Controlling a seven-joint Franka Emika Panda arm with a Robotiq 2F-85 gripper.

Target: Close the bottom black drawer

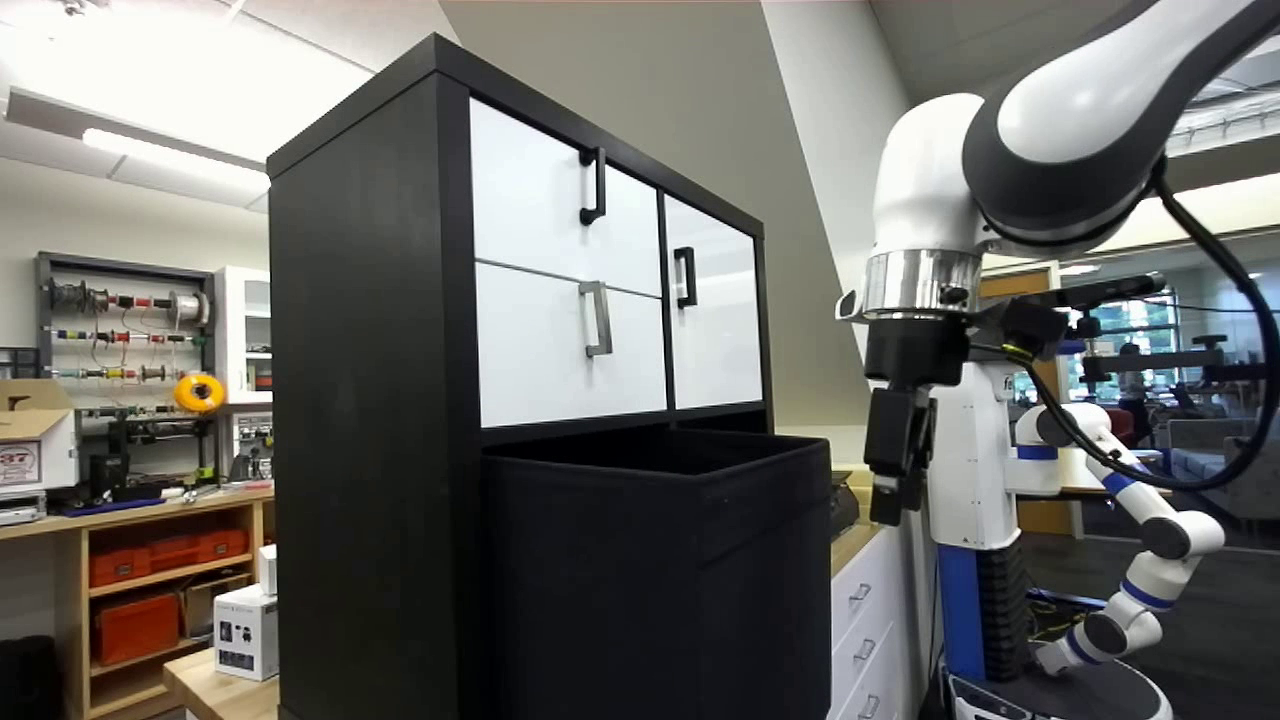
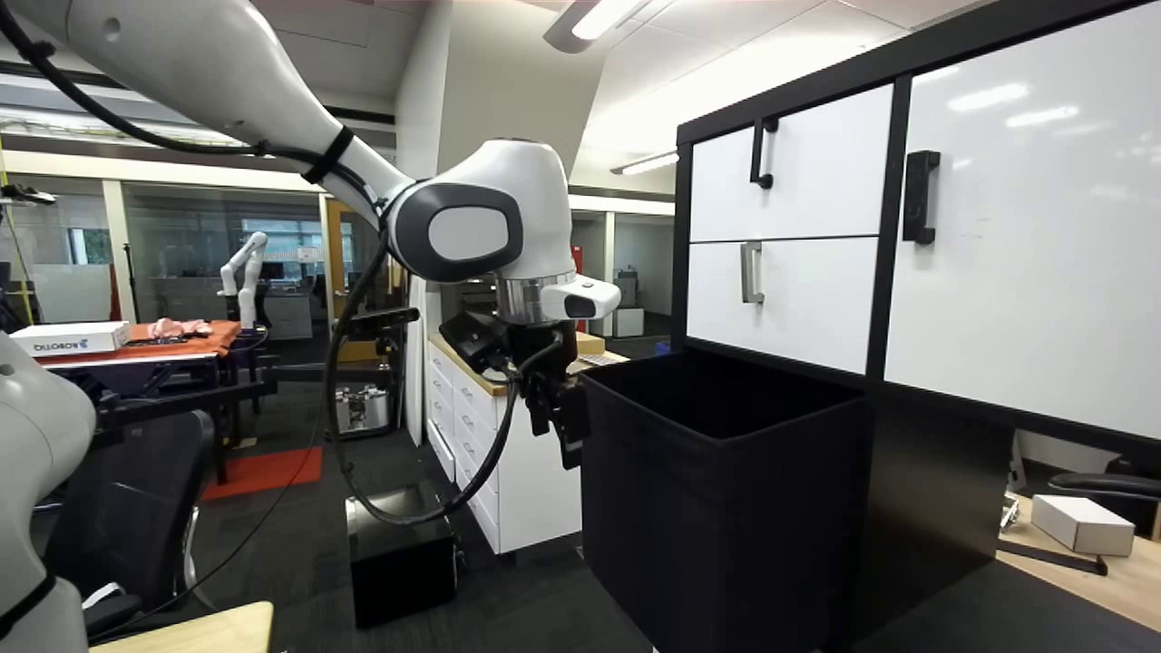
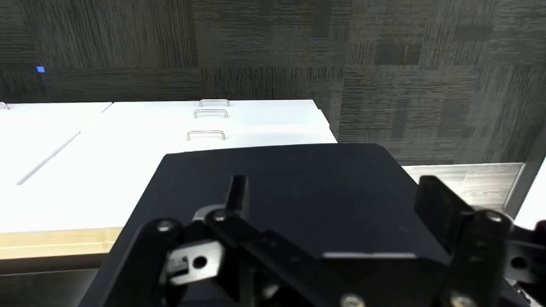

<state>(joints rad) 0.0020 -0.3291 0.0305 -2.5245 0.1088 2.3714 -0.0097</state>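
Note:
The bottom black drawer point(image 1: 650, 590) is a deep matte black box, pulled well out of the black cabinet point(image 1: 355, 400) with its top open. It also juts out in an exterior view point(image 2: 707, 517). In the wrist view its plain dark front point(image 3: 307, 192) fills the middle, between and behind the fingers. My gripper point(image 1: 897, 500) points down just outside the drawer's front, near its upper rim; it also shows in an exterior view point(image 2: 555, 440). In the wrist view the gripper point(image 3: 335, 189) has its fingers wide apart with nothing between them. Whether it touches the drawer I cannot tell.
White-fronted drawers point(image 1: 570, 340) with handles sit shut above the black drawer. A low white drawer unit point(image 2: 535, 490) with a wooden top stands behind the gripper. A black box point(image 2: 399, 553) lies on the floor. A loose cable point(image 2: 481, 472) hangs from the arm.

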